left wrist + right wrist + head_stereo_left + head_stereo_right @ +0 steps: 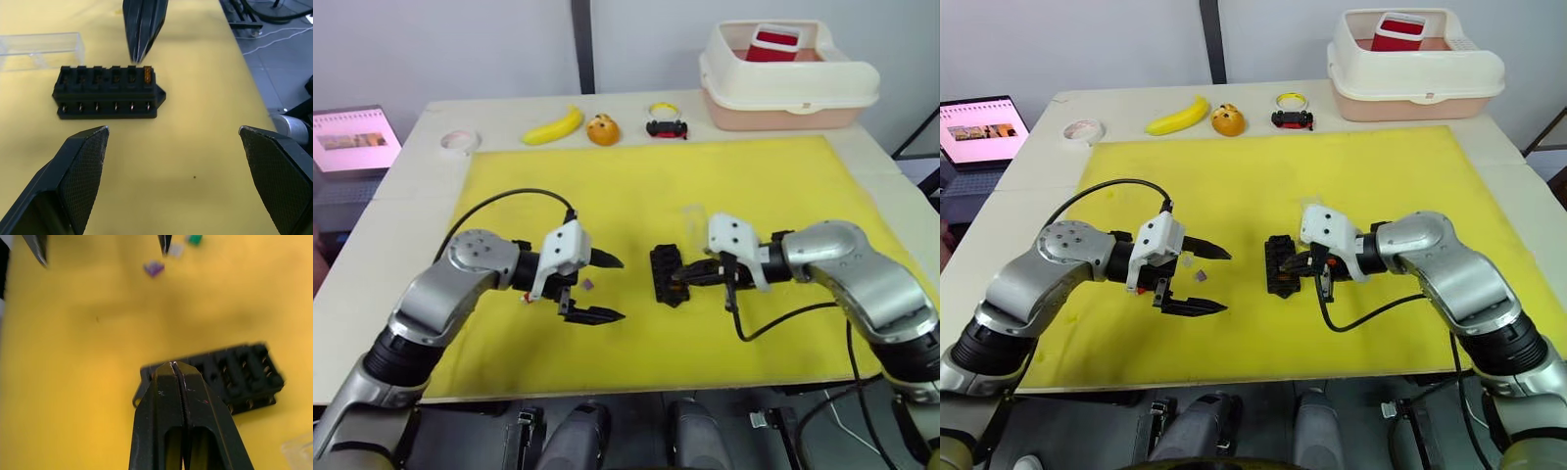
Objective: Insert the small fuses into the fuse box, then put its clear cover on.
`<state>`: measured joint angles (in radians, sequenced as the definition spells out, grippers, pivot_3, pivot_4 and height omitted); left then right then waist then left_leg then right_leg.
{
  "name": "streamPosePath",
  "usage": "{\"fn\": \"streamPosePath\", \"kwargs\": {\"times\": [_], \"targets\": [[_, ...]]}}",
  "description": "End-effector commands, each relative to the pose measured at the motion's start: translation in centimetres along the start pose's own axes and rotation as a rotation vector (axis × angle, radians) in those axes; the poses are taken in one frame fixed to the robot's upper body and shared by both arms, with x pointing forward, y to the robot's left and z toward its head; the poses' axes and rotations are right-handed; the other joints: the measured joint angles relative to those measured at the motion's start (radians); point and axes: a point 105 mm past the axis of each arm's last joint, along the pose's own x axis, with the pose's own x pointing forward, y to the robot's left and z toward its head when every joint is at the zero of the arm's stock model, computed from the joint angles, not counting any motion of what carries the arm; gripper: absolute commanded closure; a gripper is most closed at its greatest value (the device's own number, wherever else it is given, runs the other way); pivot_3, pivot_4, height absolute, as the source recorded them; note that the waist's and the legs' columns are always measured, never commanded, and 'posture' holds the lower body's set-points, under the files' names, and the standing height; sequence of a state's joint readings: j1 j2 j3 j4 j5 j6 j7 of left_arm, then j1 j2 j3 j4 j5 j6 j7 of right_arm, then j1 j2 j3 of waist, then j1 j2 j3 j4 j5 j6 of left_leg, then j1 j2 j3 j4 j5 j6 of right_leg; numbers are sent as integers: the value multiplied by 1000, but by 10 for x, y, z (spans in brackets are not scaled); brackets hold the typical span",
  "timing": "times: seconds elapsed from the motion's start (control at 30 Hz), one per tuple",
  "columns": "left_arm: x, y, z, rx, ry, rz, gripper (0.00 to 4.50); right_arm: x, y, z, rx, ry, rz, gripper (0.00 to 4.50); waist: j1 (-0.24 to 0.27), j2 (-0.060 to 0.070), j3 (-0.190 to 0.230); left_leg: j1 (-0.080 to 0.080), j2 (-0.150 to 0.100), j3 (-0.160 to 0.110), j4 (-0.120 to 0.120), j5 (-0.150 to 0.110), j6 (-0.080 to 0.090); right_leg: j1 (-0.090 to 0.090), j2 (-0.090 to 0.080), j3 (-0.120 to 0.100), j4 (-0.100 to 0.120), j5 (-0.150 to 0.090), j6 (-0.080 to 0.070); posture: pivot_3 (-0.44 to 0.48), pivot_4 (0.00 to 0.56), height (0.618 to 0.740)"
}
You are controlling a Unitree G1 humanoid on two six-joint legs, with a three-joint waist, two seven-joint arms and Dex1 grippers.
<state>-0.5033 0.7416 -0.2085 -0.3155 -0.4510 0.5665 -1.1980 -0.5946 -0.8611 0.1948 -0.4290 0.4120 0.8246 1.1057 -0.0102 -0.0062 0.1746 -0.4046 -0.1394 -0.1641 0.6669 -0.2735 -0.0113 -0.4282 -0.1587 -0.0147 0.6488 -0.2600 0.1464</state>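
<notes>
The black fuse box (666, 274) lies mid-mat with an orange fuse (147, 74) seated in its end slot. My right gripper (676, 279) is shut, its tips (139, 58) pressed together just over the box beside that orange fuse, with nothing visible between them. To the left of the box my left gripper (623, 288) stands open, pointed at the box, with nothing in it. Loose small fuses lie by the left gripper: a purple one (154, 268), a pale grey one (176, 249) and a green one (195, 239). The clear cover (41, 44) rests on the mat just beyond the box.
The yellow mat (636, 186) covers most of the table. Along the far edge are a tape roll (460, 141), a banana (554, 126), an orange (602, 129) and a toy car (667, 127). A cream tub (788, 83) stands far right and a laptop (352, 139) far left.
</notes>
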Motion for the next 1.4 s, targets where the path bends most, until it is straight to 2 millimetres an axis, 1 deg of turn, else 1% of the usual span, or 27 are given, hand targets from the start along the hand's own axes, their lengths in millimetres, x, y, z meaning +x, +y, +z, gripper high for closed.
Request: {"fn": "streamPosePath", "kwargs": {"times": [0.03,0.13,0.2,0.23,0.3,0.4,0.43,0.47,0.53,0.57,0.67,0.8,0.93,1.03,1.17,1.3,1.4], "targets": [[-17,6,7,-3,-18,48,0,-8,6,30,-48,-73,15,4478,0,0,0,0,0,0,0,0,0,0,0,0,0,0,0,0,150,740],[-32,12,6,-38,-25,97,0,-9,10,43,-61,-100,29,4478,-2,0,0,0,0,0,0,0,0,0,0,0,0,0,0,0,150,740],[-50,15,3,-107,-22,141,0,-9,12,50,-77,-98,40,4478,-1,0,0,0,0,0,0,0,0,0,0,0,0,0,0,0,150,740],[-59,16,-1,-150,-11,158,0,-10,14,53,-84,-98,48,4232,-2,0,0,0,0,0,0,0,0,0,0,0,0,0,0,0,150,740],[-79,14,-9,-257,-5,168,0,-13,15,58,-104,-101,59,3650,-3,0,0,0,0,0,0,0,0,-1,0,0,0,0,0,0,150,740],[-107,15,-22,-363,11,202,0,-19,15,60,-124,-97,62,2189,-2,0,0,0,0,0,-1,0,0,-1,1,0,0,0,0,0,150,740],[-114,17,-27,-382,27,218,0,-20,15,59,-128,-93,63,1743,-1,0,0,0,0,0,-1,0,0,-1,0,0,0,0,0,0,150,740],[-122,18,-35,-403,53,236,0,-22,16,58,-133,-85,66,1138,0,0,0,0,0,0,-1,0,0,-1,0,0,0,0,0,0,150,740],[-139,19,-46,-463,75,264,0,-26,17,55,-141,-68,70,198,0,0,0,0,0,0,0,0,0,-1,0,0,0,0,0,0,150,740],[-146,19,-50,-493,77,272,0,-27,17,54,-146,-61,69,26,-1,0,0,0,0,0,0,0,0,-1,0,0,0,0,0,0,150,740],[-153,16,-54,-573,58,266,0,-29,19,50,-161,-42,68,26,-3,0,0,0,0,0,-1,0,0,-1,1,0,0,0,0,0,150,740],[-154,9,-54,-696,1,241,0,-30,21,49,-185,-29,66,26,-4,0,0,0,0,0,-1,0,0,-1,1,0,0,0,0,0,150,740],[-155,1,-62,-826,-31,240,0,-29,22,50,-242,-14,59,26,-5,0,0,0,1,0,-1,0,0,-2,1,0,1,0,0,0,150,740],[-153,-6,-68,-958,-66,231,0,-25,25,56,-295,-15,76,26,-6,0,0,0,1,0,-1,0,0,-2,1,0,1,0,0,0,150,740],[-149,-9,-74,-1139,-125,228,0,-14,21,67,-317,-51,66,26,-7,0,0,0,1,0,-1,0,0,-2,2,1,1,0,0,0,150,740],[-144,-12,-81,-1281,-150,213,0,-8,17,67,-338,-44,52,26,-4,0,0,-1,1,0,-1,0,0,-2,2,1,1,0,0,0,150,740],[-142,-13,-92,-1363,-165,222,0,-6,18,67,-346,-41,54,26,-4,0,0,-1,1,0,-1,0,0,-2,2,1,1,0,0,0,150,740]]}}
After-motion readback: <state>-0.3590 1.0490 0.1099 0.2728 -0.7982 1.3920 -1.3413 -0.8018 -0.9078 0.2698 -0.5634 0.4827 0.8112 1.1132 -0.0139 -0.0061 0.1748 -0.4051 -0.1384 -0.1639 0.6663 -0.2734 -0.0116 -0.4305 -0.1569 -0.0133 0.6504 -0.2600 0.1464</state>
